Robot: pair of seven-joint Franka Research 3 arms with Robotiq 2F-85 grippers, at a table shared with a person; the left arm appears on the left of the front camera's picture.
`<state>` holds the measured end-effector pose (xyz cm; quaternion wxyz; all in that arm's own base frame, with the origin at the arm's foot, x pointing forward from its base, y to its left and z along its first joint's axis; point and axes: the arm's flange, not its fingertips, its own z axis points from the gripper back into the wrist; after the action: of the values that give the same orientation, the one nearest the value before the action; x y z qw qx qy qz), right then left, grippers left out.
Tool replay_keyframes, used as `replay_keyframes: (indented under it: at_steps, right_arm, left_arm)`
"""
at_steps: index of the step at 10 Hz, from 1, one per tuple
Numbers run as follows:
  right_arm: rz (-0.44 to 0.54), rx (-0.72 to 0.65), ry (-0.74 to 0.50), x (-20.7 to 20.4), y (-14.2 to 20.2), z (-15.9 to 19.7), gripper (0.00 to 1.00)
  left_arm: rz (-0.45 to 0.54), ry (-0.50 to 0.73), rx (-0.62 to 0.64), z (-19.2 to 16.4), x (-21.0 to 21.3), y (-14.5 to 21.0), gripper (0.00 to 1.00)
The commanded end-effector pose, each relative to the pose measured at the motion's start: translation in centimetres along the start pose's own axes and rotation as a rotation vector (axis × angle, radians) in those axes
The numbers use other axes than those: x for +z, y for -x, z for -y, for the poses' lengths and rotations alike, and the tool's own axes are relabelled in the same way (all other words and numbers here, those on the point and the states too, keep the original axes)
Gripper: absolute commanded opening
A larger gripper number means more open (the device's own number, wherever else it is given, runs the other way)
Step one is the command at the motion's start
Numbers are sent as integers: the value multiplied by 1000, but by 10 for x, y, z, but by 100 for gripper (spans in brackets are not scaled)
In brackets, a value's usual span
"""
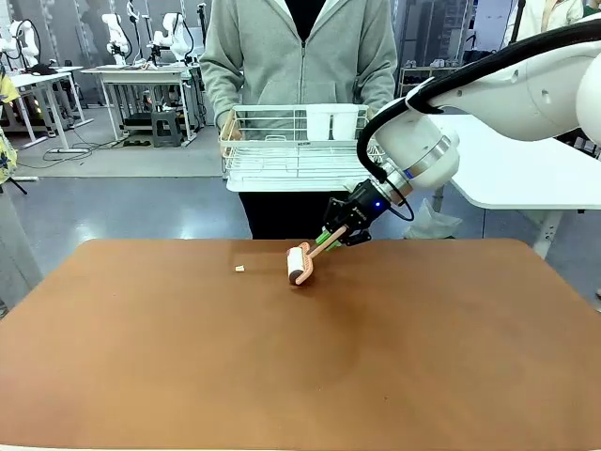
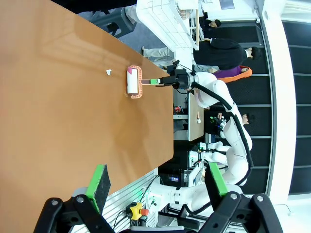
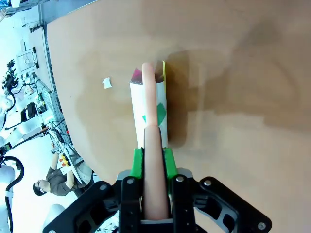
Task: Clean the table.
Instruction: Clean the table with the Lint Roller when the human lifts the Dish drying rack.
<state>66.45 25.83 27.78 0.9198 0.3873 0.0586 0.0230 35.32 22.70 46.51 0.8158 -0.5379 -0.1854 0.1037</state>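
A lint roller (image 1: 299, 264) with a white roll and a salmon-pink handle rests its roll on the reddish-brown table (image 1: 282, 366) near the far edge. My right gripper (image 1: 336, 235) is shut on the handle, reaching in from the right. The right wrist view looks down the handle (image 3: 153, 167) to the roll (image 3: 148, 104) lying on the table top (image 3: 243, 73). A small white scrap (image 1: 239, 269) lies just left of the roll, apart from it (image 3: 106, 83). In the left wrist view my left gripper (image 2: 158, 187) stands open, off the table's edge, with the roller (image 2: 132, 82) far off.
A person in a grey hoodie (image 1: 300, 56) stands at the far side holding a white wire rack (image 1: 291, 150) above the table's far edge. A white-topped table (image 1: 526, 169) stands at the right behind my right arm.
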Motion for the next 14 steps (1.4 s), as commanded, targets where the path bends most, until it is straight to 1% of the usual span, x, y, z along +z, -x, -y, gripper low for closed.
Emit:
replay_keyframes:
  at_steps: [1,4,7,8,10,11,12,14]
  right_arm:
    - [0,-40,14,-26,6,-9,21]
    - [-10,-102,-21,-72,8,-31,21]
    - [-50,-58,-55,-120,6,-69,21]
    - [-45,-38,-76,-133,7,-83,21]
    - [-75,-11,-83,-156,10,-108,21]
    - [-52,-15,-94,-160,10,-122,21]
    - [-28,11,-93,-159,11,-132,21]
    - [22,33,-107,-148,14,-147,21]
  left_arm:
    - [6,10,-10,1,3,0,100]
    - [6,10,-10,1,3,0,100]
    - [6,10,-10,1,3,0,100]
    - [6,10,-10,1,3,0,100]
    - [6,10,-10,1,3,0,100]
    - [6,10,-10,1,3,0,100]
    - [6,10,-10,1,3,0,100]
    - [6,10,-10,1,3,0,100]
